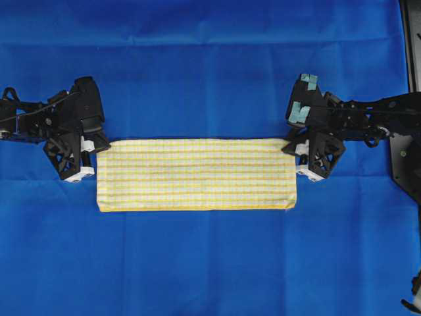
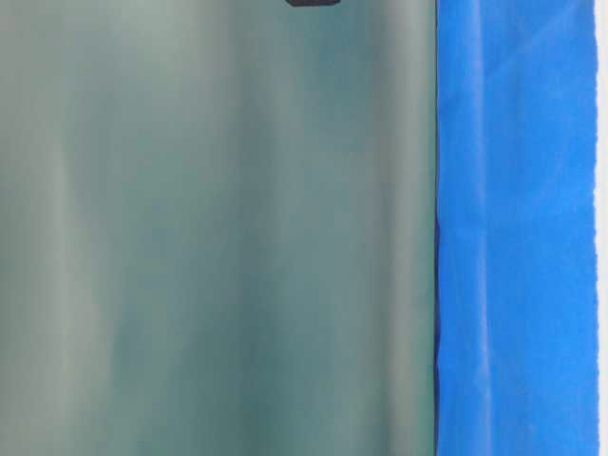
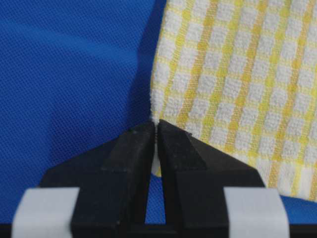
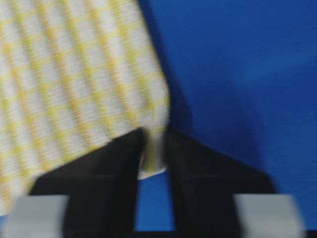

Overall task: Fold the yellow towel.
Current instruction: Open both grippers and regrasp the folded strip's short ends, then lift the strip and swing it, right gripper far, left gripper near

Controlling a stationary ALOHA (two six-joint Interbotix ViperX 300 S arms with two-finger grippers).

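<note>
The yellow towel (image 1: 197, 174) lies flat on the blue table covering (image 1: 197, 72) as a long horizontal strip with a fine yellow and white check. My left gripper (image 1: 102, 142) sits at its far left corner. In the left wrist view the left gripper (image 3: 156, 127) is shut, with the towel (image 3: 237, 74) corner pinched between the black fingers (image 3: 133, 148). My right gripper (image 1: 290, 146) sits at the far right corner. In the blurred right wrist view the right gripper (image 4: 154, 144) is closed on the towel (image 4: 64, 74) corner.
A dark frame (image 1: 412, 39) runs along the right edge of the table. The table-level view is mostly filled by a blurred grey-green surface (image 2: 209, 237), with a strip of blue cloth (image 2: 518, 237) to its right.
</note>
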